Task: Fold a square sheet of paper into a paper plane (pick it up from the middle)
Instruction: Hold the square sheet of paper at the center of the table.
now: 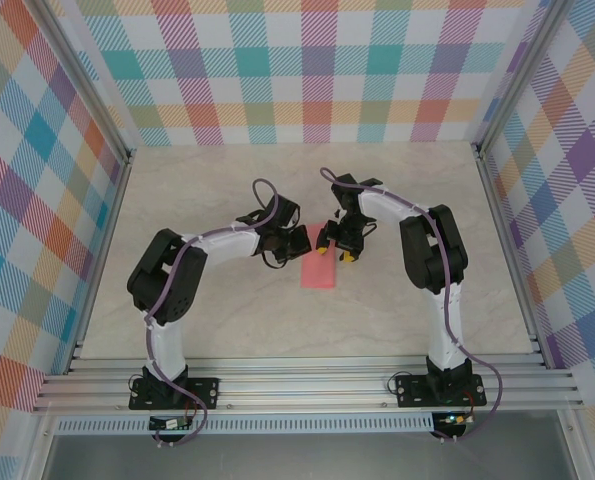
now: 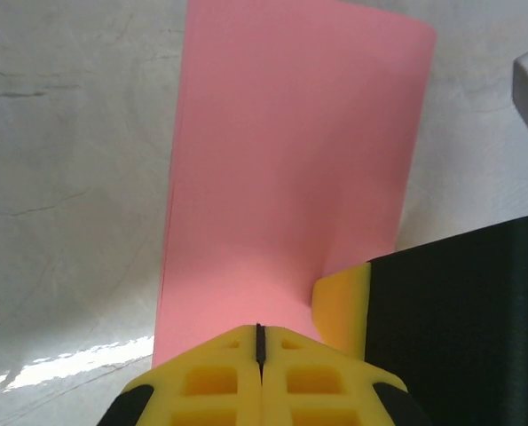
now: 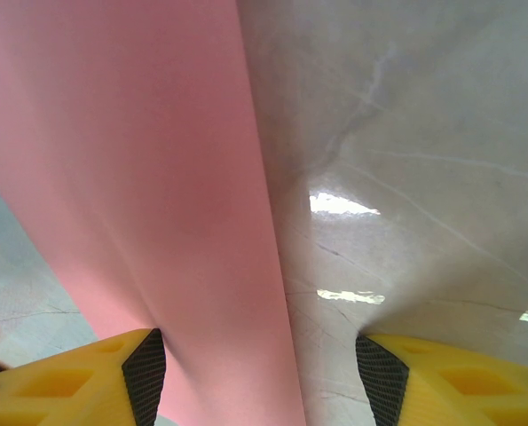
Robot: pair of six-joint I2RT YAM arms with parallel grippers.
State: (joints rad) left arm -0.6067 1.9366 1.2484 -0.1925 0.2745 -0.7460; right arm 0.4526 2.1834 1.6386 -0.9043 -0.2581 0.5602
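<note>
Square sheet of paper [image 1: 320,272], salmon pink and plain, sits between the two grippers near the middle of the table, and from above it looks like a narrow rectangle rather than a full square. On the left side, the left gripper [image 1: 297,241] has its yellow jaws pressed together with only a thin dark seam between them. In the left wrist view the sheet [image 2: 290,160] runs straight out from the tips of that gripper [image 2: 259,342], but it lies beneath them, not pinched, and a doubled edge shows along its left side. Just right of those closed jaws, a yellow finger [image 2: 343,311] of the right gripper touches the sheet, which buckles slightly at that spot. The right gripper [image 1: 335,248] stands with its jaws well apart. In its own wrist view the sheet [image 3: 139,177] passes between the two fingers of the gripper [image 3: 262,377], close against the left one and clear of the right one. Underneath is a pale, marble-patterned table [image 1: 227,320] with a glossy sheen. Walls [image 1: 277,70] of pastel plaid enclose it on three sides, and aluminium rails [image 1: 307,375] run along the near edge, where both arms are bolted.
</note>
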